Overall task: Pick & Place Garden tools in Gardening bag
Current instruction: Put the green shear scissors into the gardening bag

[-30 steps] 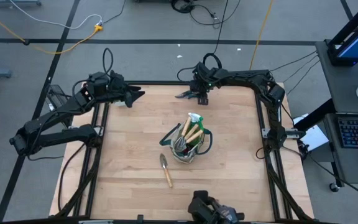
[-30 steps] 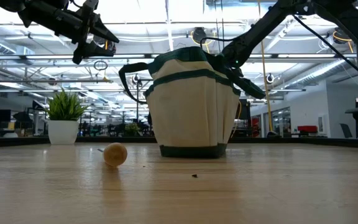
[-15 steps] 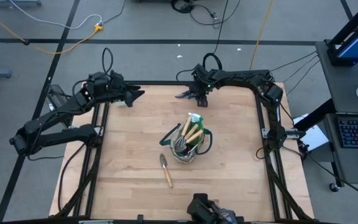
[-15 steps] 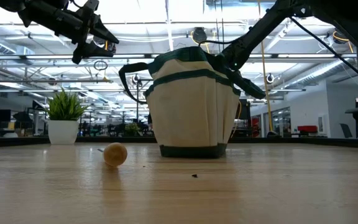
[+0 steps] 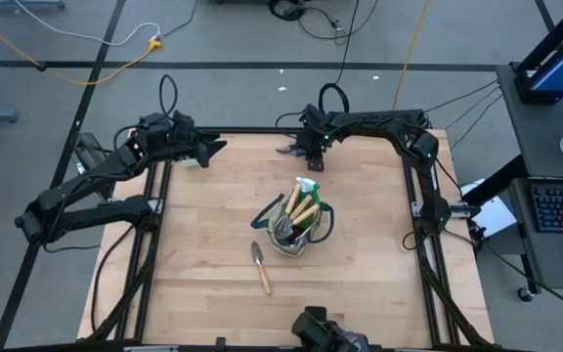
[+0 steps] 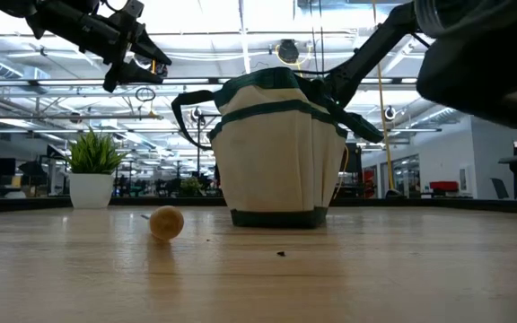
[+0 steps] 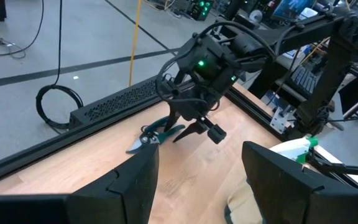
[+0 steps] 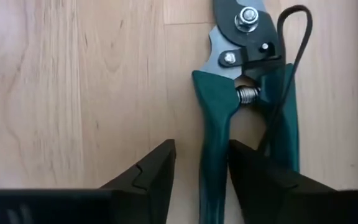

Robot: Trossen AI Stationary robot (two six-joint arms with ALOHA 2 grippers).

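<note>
The pruning shears, with dark green handles, lie flat on the table near its far edge. My right gripper points down over them, open, one finger on each side of one handle. My left gripper hangs open and holds nothing, raised over the far left corner. The beige gardening bag stands upright mid-table. Wooden-handled tools and a green spray bottle stick out of its top. A wooden-handled trowel lies flat on the table just near-left of the bag. My right gripper stands astride the shears' one handle, a little below the spring, slanting down from above. Bare wood shows between one finger and the handle. Whether the other finger touches the handle, I cannot tell.
A black frame rail runs along the far edge just behind the shears. A small potted plant shows at the left in the low view. Bare tabletop lies right of the bag and along the near edge.
My right gripper has sunk a little toward the shears at the far edge. The shears, the bag and the trowel have stayed put.
</note>
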